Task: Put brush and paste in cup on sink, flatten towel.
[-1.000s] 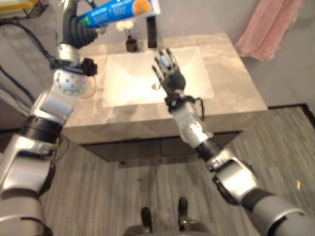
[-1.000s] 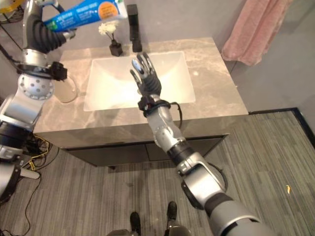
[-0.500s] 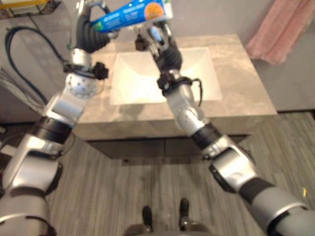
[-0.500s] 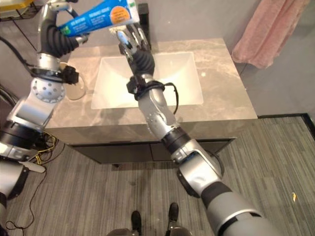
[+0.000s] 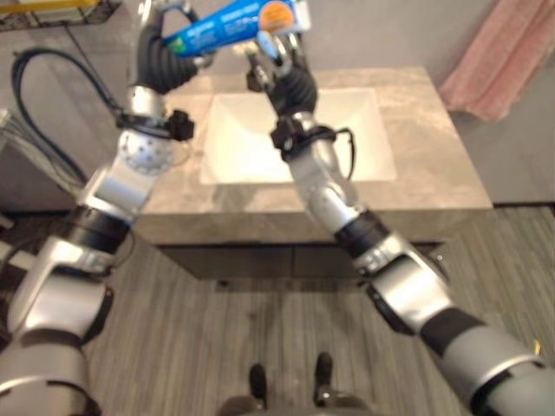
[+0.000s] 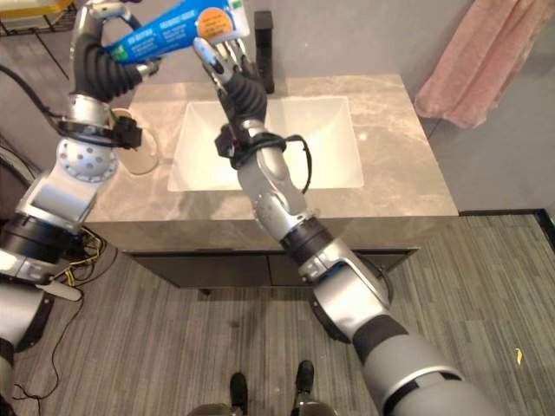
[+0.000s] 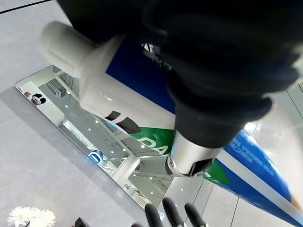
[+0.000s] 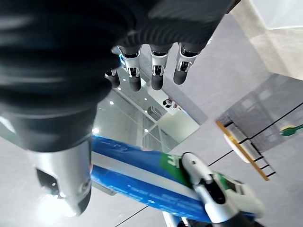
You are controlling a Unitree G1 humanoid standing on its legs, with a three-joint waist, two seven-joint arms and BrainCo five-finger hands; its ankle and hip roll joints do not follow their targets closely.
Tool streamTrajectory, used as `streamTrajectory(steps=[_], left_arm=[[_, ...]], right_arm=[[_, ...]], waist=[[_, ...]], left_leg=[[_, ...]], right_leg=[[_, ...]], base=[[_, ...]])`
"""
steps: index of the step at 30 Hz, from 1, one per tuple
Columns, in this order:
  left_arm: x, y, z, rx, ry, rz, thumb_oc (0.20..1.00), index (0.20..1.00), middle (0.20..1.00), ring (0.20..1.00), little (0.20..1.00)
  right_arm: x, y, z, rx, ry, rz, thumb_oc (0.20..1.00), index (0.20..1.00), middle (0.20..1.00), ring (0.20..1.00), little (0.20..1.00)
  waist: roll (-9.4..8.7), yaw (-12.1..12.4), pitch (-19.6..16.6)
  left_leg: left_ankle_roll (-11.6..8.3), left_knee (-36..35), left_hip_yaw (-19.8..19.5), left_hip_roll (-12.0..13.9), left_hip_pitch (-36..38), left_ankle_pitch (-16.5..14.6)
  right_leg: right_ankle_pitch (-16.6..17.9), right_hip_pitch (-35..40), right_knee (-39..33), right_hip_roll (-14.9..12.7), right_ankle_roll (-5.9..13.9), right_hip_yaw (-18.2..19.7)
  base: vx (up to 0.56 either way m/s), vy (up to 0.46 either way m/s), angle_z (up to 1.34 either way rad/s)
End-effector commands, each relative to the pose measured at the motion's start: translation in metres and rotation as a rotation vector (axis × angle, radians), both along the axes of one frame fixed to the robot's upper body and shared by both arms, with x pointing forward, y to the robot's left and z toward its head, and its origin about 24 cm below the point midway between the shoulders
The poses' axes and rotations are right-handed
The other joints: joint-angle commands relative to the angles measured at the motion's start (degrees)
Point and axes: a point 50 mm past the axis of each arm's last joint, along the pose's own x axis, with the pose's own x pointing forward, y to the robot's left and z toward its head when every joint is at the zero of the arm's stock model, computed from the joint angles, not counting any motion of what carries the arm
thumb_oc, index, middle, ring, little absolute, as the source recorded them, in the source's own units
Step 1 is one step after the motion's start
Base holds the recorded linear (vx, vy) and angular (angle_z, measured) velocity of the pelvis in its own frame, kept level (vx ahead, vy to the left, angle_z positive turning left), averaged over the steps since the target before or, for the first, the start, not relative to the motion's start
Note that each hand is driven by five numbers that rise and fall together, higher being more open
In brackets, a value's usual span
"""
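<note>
My left hand (image 6: 97,19) is raised high over the back left of the counter, shut on a blue toothpaste tube (image 6: 173,30) that lies almost level. In the left wrist view the tube (image 7: 227,156) shows its white cap, with my fingers curled round it. My right hand (image 6: 227,65) reaches up from over the basin, its fingers (image 8: 154,66) straight and open, right under the tube's (image 8: 142,179) orange-marked end. A clear glass cup (image 6: 139,154) stands on the counter left of the white sink (image 6: 295,147). A pink towel (image 6: 486,61) hangs on the wall at the right.
The grey marble counter (image 6: 399,156) runs round the basin, with bare room on its right side. A black faucet (image 6: 263,52) stands at the back behind my right hand. Dark cabinet fronts sit below the counter's front edge.
My right hand has risen from over the basin to the tube's end, fingers still straight. The left hand keeps the tube aloft. The camera has shifted slightly.
</note>
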Motion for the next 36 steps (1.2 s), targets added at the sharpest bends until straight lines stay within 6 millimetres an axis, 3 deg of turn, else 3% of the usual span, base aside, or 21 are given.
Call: streamTrajectory(steps=[1, 10, 36], left_arm=[[-0.007, -0.006, 0.037, -0.007, -0.131, -0.041, 0.200, 0.200, 0.200, 0.200, 0.200], [-0.007, -0.012, 0.033, -0.006, -0.126, -0.066, 0.200, 0.200, 0.200, 0.200, 0.200], [0.003, -0.024, 0.010, -0.050, -0.016, -0.142, 0.200, 0.200, 0.200, 0.200, 0.200]], right_arm=[[-0.008, 0.004, 0.047, 0.078, -0.143, -0.047, 1.000, 1.000, 1.000, 1.000, 1.000], [-0.010, -0.008, 0.056, 0.081, -0.188, -0.129, 1.000, 1.000, 1.000, 1.000, 1.000], [-0.018, -0.007, 0.065, 0.195, -0.227, -0.046, 1.000, 1.000, 1.000, 1.000, 1.000]], waist=[[-2.35, 0.9, -2.2], [-2.04, 1.0, -2.6], [-1.27, 1.1, -3.4]], left_leg=[[-2.03, 0.7, -2.1, 2.5, 0.7, -2.4], [-2.00, 0.7, -2.0, 2.7, 1.1, -2.6], [-2.30, 0.7, -2.2, 3.1, 1.8, -2.4]], right_leg=[[-2.5, 4.4, -0.1, -6.9, 7.15, -0.8], [-2.7, 4.7, -0.1, -6.8, 7.07, -0.7], [-3.4, 5.6, -0.1, -6.1, 6.50, -0.6]], base=[[0.00, 0.000, 0.00], [0.00, 0.000, 0.00], [0.00, 0.000, 0.00]])
